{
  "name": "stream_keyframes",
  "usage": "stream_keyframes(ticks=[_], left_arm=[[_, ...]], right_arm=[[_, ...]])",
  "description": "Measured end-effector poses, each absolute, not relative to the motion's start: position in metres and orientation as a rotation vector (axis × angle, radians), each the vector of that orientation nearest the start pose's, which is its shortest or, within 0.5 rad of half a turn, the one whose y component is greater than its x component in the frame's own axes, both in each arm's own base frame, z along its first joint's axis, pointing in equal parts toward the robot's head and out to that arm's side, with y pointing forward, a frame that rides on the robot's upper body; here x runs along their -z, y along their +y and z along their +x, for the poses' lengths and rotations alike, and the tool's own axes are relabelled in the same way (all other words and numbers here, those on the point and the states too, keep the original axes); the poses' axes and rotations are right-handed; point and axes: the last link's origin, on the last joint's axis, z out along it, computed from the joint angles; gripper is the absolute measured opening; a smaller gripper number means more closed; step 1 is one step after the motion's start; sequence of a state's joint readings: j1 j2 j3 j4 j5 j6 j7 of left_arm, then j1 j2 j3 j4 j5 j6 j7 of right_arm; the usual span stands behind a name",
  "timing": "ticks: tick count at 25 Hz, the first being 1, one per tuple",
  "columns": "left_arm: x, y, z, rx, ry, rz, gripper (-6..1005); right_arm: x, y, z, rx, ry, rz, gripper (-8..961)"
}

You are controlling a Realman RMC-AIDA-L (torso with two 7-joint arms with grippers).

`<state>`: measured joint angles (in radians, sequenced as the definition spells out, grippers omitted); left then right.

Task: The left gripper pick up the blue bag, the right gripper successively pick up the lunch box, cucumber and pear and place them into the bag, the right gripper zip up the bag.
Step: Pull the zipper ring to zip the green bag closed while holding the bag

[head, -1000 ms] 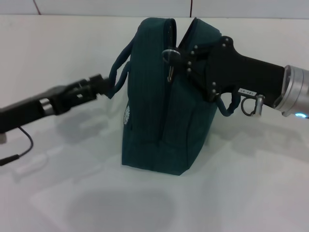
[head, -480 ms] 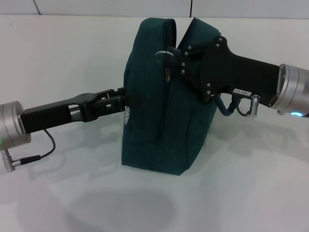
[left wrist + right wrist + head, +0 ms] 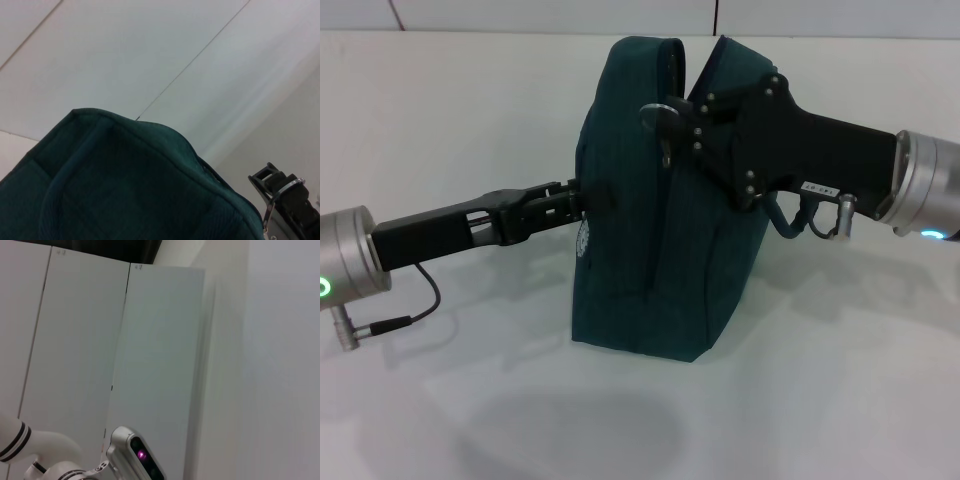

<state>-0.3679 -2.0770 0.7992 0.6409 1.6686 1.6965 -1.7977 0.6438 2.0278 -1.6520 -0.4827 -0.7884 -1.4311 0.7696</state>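
Right gripper (image 3: 672, 118) at the bag's (image 3: 640, 260) top, jaws pinching the zipper ring pull (image 3: 658, 117) (at 12 o'clock), left gripper (image 3: 582, 198) against the bag's side at 9 o'clock, jaw state hidden, bag upright on the white table (image 3: 840, 380).

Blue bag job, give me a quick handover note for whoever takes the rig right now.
Left hand: pressed against the left side of the blue bag at its handle; grip can't be confirmed.
Right hand: at the top of the bag, at the zipper's ring pull.
The bag stands upright on the white table, its top seam parted at the far end.
Lunch box, cucumber and pear: not in sight; probably inside the bag, but that can't be verified.
Done so far, apparently: bag held, items loaded.
Left: finish zipping the bag, then release both hands.
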Motion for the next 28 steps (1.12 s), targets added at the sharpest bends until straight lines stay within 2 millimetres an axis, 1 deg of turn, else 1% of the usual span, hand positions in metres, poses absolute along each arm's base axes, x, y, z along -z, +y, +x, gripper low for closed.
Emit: stream_keyframes(ticks=[4,9,15,20,28], left_arm=[[-0.011,0.288,-0.266,1.204,-1.290,-2.517,690],[-0.010,0.288,-0.265,1.208,-1.291,-2.519,474],[-0.009,0.289,-0.262,1.207,-1.278,-2.536,238],[-0.006,0.288,-0.261,1.198,-1.280,-2.555,84],[-0.005,0.283,-0.258,1.207,-1.273,-2.598,63]], right_arm=[[0.046,0.341,0.145,-1.254,-0.149,-2.579,3],[0.046,0.342,0.147,-1.255,-0.131,-2.570,3],[0.043,0.342,0.149,-1.278,-0.092,-2.546,3],[0.039,0.344,0.152,-1.296,-0.048,-2.504,3],[0.039,0.347,0.154,-1.276,-0.023,-2.489,3]])
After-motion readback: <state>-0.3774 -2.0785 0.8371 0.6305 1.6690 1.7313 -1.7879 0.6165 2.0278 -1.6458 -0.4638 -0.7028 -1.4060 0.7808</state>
